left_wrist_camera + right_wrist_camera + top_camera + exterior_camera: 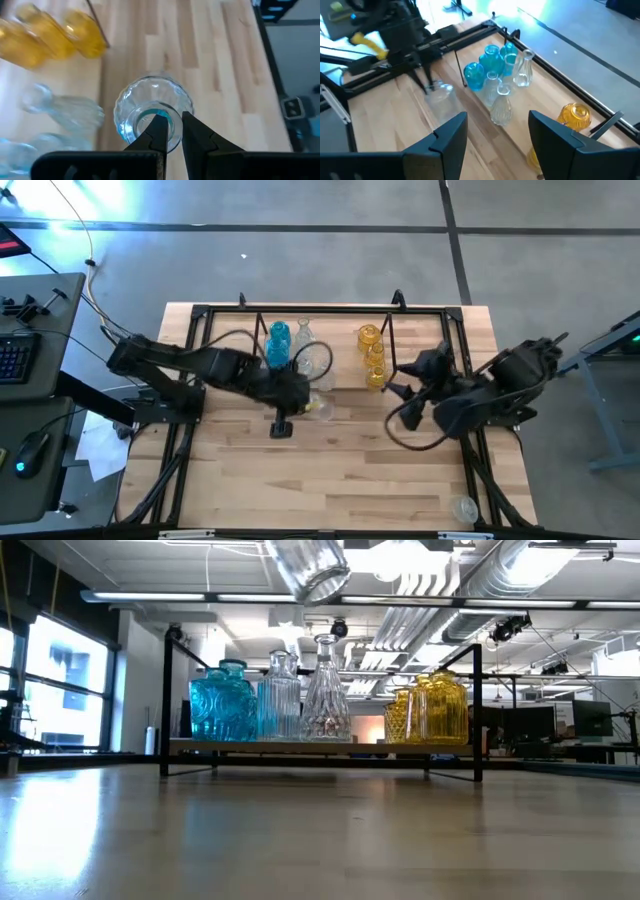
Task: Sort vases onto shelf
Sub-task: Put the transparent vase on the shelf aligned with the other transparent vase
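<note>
My left gripper is clamped on the rim of a clear vase, one finger inside the mouth. It's carrying the vase in the air, just in front of the shelf. That arm reaches in from the left, bent toward the middle. My right gripper hangs with its fingers spread and nothing in them, near the amber vases on the shelf's right. There's no readable writing anywhere.
</note>
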